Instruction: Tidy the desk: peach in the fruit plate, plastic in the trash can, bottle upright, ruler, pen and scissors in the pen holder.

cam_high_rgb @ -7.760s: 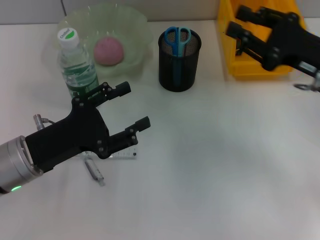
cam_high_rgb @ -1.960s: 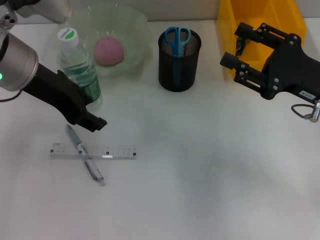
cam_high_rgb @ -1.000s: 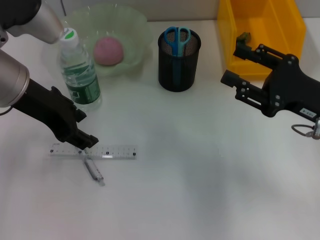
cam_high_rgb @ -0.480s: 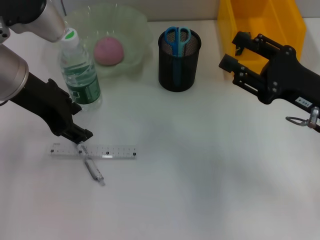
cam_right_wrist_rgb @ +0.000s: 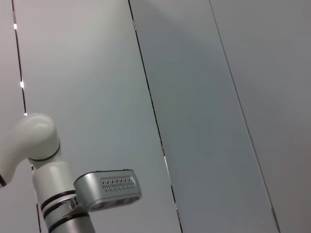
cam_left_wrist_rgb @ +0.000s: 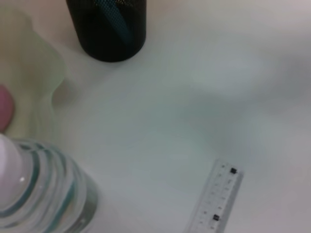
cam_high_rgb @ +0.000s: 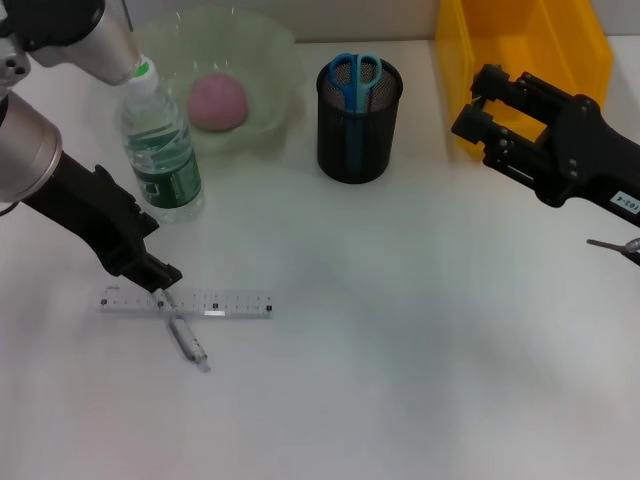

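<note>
So: peach [cam_high_rgb: 217, 101] in fruit plate [cam_high_rgb: 270, 50], scissors [cam_high_rgb: 355, 77] in pen holder [cam_high_rgb: 357, 150] (left tool [cam_high_rgb: 160, 283] grip unclear).

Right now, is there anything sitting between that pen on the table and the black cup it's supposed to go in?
Nothing visible blocks the way. The pen lies across the ruler, with the left gripper still above its upper end. Between there and the pen holder is only bare table; the bottle stands off to the side, nearer the fruit plate.
</note>
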Available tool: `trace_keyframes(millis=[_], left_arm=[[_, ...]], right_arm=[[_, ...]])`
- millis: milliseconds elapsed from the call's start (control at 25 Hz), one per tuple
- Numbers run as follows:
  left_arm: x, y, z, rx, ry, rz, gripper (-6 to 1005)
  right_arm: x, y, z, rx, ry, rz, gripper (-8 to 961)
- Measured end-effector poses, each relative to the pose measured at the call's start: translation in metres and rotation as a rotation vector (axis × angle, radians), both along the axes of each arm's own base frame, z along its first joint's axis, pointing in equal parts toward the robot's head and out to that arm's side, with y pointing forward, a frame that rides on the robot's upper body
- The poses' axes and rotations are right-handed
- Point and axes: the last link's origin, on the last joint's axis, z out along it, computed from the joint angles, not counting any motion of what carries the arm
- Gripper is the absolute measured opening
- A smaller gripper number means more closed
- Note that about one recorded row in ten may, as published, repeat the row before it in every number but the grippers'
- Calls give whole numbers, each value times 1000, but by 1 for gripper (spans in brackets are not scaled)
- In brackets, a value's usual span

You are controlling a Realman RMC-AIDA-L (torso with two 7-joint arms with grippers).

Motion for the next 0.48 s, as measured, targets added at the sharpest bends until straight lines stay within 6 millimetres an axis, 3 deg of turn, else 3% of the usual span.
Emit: trace_keyframes(millis=[240,480], left_arm=[[-3,4,-7,-10,166,-38,689],[1,7,-14,-27,198,-37,688]], right_arm=[[-1,1,-1,-10,6,-3,608],[-3,1,-2,-17,9,7,608]])
